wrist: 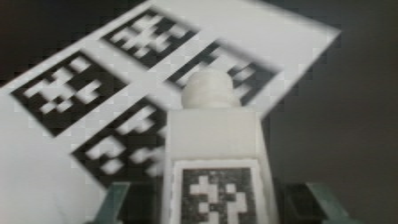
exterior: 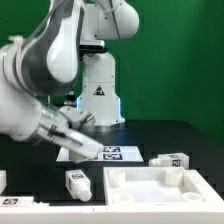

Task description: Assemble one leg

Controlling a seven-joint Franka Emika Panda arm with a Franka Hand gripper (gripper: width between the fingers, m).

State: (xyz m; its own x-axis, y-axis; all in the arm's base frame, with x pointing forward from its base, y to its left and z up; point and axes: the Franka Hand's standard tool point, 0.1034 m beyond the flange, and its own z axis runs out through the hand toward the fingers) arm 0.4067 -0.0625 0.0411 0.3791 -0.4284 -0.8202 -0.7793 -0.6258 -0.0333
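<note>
The marker board (wrist: 107,100) blocks the way beyond the leg (wrist: 214,140).

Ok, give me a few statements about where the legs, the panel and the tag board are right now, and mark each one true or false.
1. The fingers grip a leg, the held leg, over the marker board. True.
2. The held leg's narrow stub end points back toward the fingers. False: it points away from them.
3. A loose leg lies on the table, to the exterior view's left of the white panel. True.
4. A leg stands inside the white panel. False: no leg shows in it; another leg lies on the table behind it.
</note>
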